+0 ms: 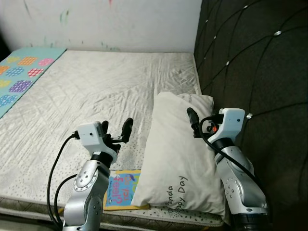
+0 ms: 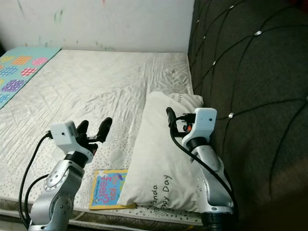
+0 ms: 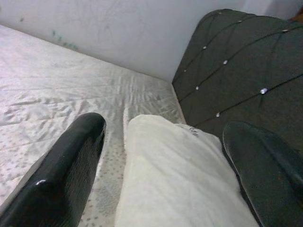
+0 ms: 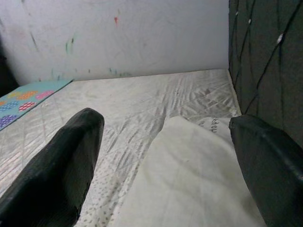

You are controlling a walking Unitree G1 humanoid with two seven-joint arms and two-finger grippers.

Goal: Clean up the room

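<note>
**Two open grippers held over a bed**

A white pillow lies on the mattress against a dark padded headboard. The left gripper and right gripper hover spread wide, holding nothing. Head views reveal a colourful booklet tucked under the pillow's near corner; wrist views show a paint-marked wall.

Open mattress left of pillow, headboard walling the right (book wedged under pillow)

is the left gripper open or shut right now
Open. The left gripper has its two black fingers spread wide apart above the mattress, holding nothing.
</note>
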